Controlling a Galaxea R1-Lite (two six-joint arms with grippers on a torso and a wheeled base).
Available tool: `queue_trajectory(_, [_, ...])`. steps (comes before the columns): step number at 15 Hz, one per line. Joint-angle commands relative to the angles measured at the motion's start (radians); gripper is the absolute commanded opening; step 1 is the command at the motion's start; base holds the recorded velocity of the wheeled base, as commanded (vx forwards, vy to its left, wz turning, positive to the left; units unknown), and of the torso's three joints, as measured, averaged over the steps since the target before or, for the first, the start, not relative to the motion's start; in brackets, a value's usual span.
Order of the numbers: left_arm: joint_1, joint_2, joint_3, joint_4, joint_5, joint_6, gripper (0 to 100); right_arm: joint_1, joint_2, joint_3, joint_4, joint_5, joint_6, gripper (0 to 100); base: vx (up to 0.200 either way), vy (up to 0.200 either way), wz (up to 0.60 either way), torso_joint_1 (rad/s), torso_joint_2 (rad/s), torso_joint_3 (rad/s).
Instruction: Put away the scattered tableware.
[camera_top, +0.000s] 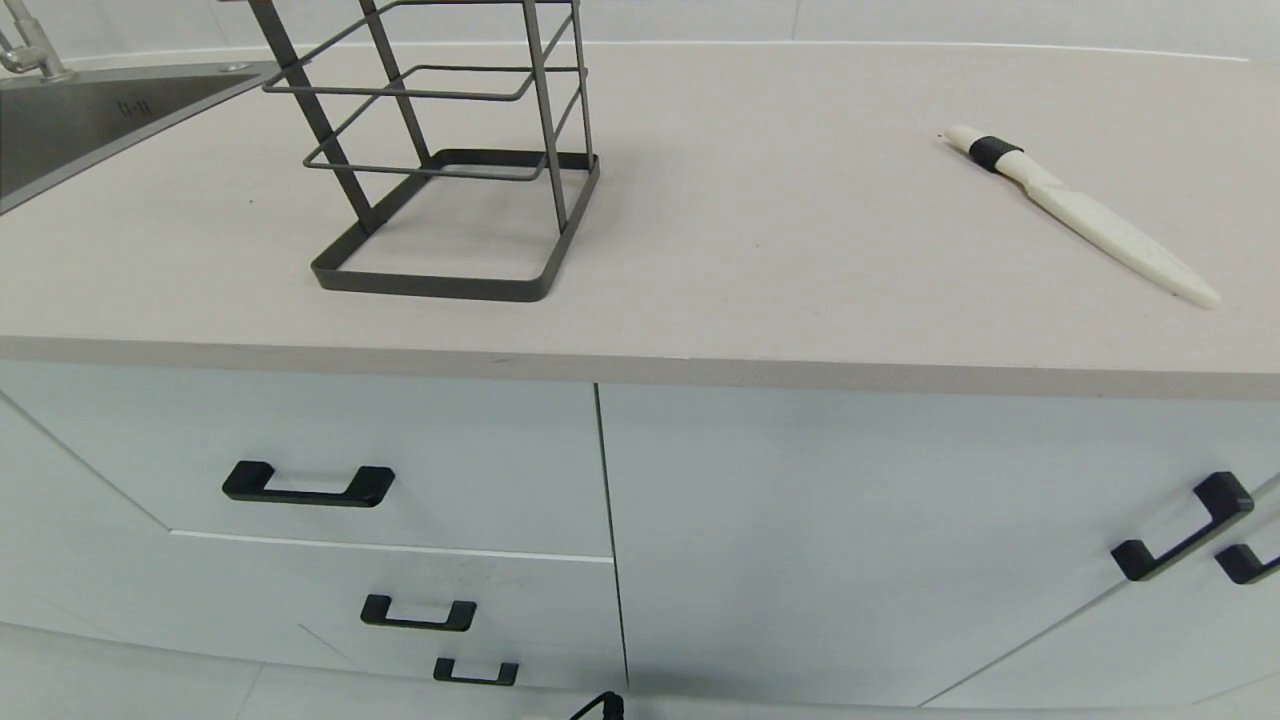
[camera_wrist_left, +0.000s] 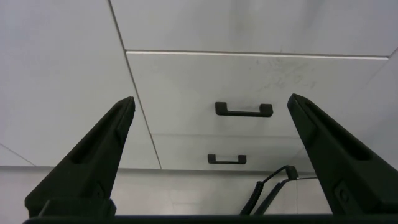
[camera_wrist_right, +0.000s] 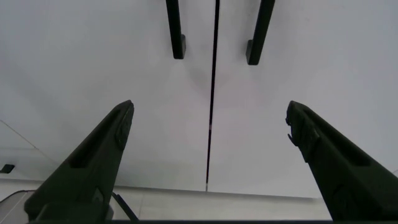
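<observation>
A cream-white knife (camera_top: 1085, 215) with a black band near its handle end lies flat on the counter at the far right. A dark wire rack (camera_top: 455, 150) stands upright on the counter at left of centre, with nothing in it. My left gripper (camera_wrist_left: 211, 106) hangs open low in front of the cabinet drawers, nothing between its fingers. My right gripper (camera_wrist_right: 210, 112) is open as well, facing the cabinet doors below the counter, holding nothing.
A steel sink (camera_top: 70, 125) with a tap sits at the counter's far left. Below the counter edge are drawers with black handles (camera_top: 307, 485) and doors with black handles (camera_top: 1180, 540). A black cable (camera_wrist_left: 270, 186) lies near the floor.
</observation>
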Motion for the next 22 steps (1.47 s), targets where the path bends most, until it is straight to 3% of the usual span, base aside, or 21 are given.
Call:
queue_trajectory(1, [0.001, 0.001, 0.000, 0.000, 0.000, 0.000, 100, 0.000, 0.001, 0.000, 0.000, 0.000, 0.000, 100, 0.000, 0.000, 0.00, 0.000, 0.00, 0.000])
queue_trajectory(5, [0.001, 0.001, 0.000, 0.000, 0.000, -0.002, 100, 0.000, 0.001, 0.000, 0.000, 0.000, 0.000, 100, 0.000, 0.000, 0.00, 0.013, -0.02, -0.007])
queue_trajectory(10, [0.001, 0.001, 0.000, 0.002, 0.000, -0.002, 100, 0.000, 0.001, 0.000, 0.000, 0.000, 0.000, 100, 0.000, 0.000, 0.00, 0.211, -0.13, -0.106])
queue_trajectory(22, [0.001, 0.001, 0.000, 0.000, 0.001, -0.008, 100, 0.000, 0.001, 0.000, 0.000, 0.000, 0.000, 100, 0.000, 0.000, 0.00, 0.214, -0.54, -0.216])
